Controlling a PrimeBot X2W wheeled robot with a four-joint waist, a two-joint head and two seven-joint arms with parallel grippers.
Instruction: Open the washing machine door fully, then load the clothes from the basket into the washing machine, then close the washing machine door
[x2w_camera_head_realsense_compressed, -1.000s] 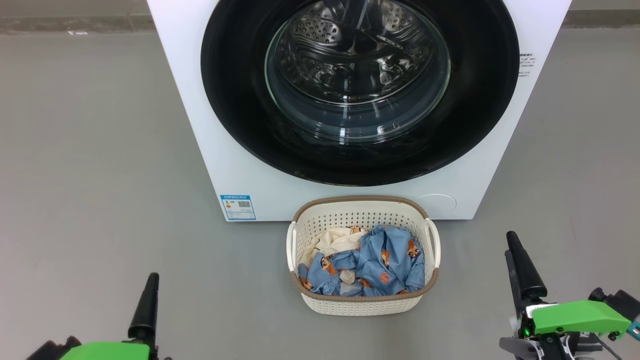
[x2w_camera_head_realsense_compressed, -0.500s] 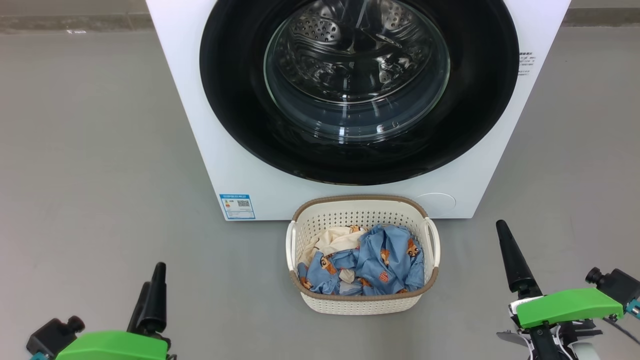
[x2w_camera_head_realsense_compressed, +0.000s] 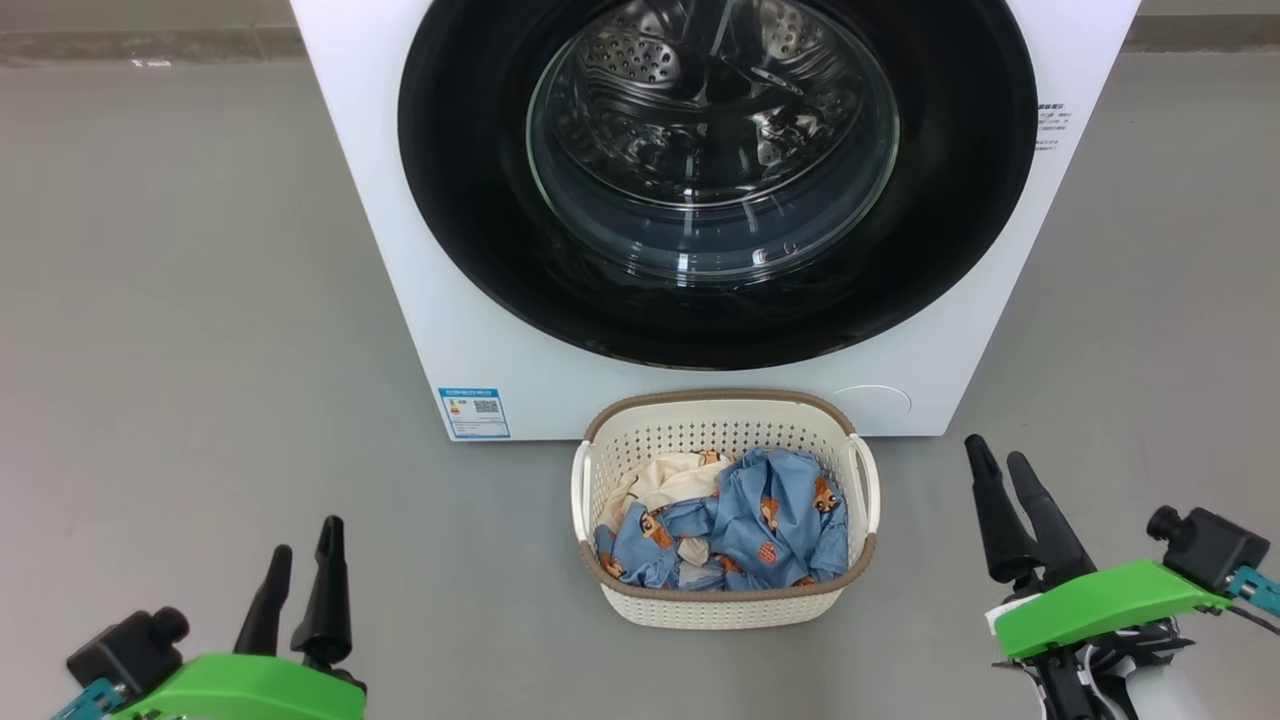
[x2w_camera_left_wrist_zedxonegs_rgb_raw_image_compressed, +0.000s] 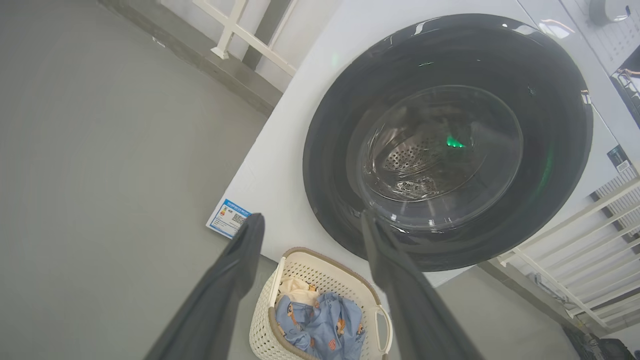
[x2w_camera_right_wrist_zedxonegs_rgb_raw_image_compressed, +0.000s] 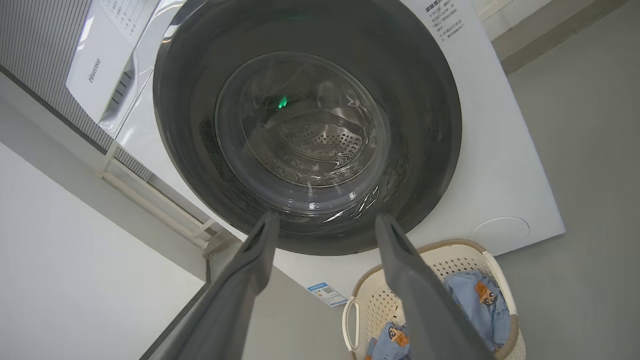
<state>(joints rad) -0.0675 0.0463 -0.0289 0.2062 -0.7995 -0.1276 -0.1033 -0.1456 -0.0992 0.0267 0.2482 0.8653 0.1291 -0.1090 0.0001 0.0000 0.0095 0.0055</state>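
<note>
Cutting off washing machine door (x2w_camera_head_realsense_compressed: 470, 200) top, head-view edge; L tool (x2w_camera_head_realsense_compressed: 306, 534), R tool (x2w_camera_head_realsense_compressed: 994, 447) agape.

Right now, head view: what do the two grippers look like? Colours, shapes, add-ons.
Left gripper: two long black tapered fingers rising from a bright green cover, with a black camera on a teal bracket at its outer side. Right gripper: same build, with a pale forearm below.

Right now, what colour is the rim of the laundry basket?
Brown, woven-look, on the cream basket; the head view shows it best.
</note>
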